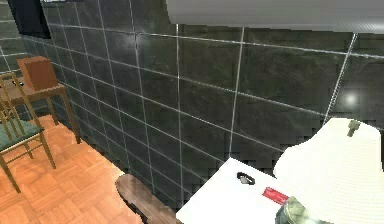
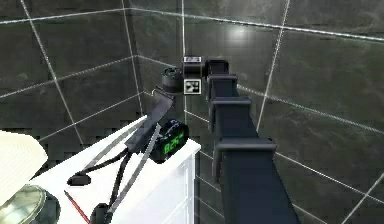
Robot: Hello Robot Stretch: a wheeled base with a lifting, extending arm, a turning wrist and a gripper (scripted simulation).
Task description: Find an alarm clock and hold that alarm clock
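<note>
Shows dark alarm clock (image 2: 170,141) on desk's (image 2: 165,188) far corner, long axis level along desk top, green digits facing in over desk; can't tell jaws' state or hold.

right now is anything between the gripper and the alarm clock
Nothing visible stands between them. The alarm clock sits at the corner of the white unit, right by the gripper in the arm side view, and the fingers run down past the clock's left. Whether they touch it cannot be told.

The arm (image 2: 235,140) is stretched out, ending above and behind the fingers (image 2: 76,181). The gripper (image 2: 88,196) angles downward, its dark body above both thin fingers.
</note>
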